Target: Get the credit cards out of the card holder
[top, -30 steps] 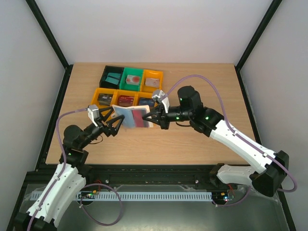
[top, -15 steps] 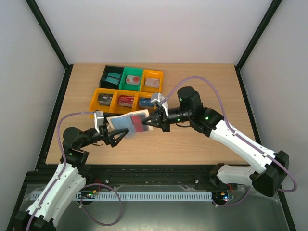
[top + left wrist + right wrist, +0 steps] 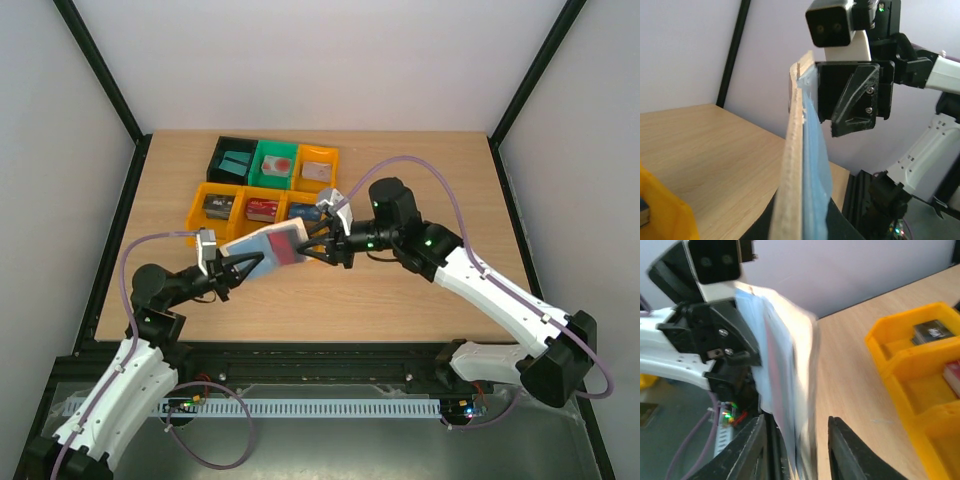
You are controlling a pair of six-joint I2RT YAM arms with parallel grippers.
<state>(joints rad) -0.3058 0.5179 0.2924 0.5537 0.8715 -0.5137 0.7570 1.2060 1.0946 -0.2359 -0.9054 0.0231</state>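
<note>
Above the table, left gripper pinches the tan, blue-lined card holder, red card showing; right gripper parted around it.

2 white arms w/ black joints, black jaws, purple cables, green leds.

- A robot lab cell, not a home or shop.
- Plain white panels in a black frame wall in a wooden bench.
- A left arm and right arm, white and cabled, stand at the bench's near edge.
</note>
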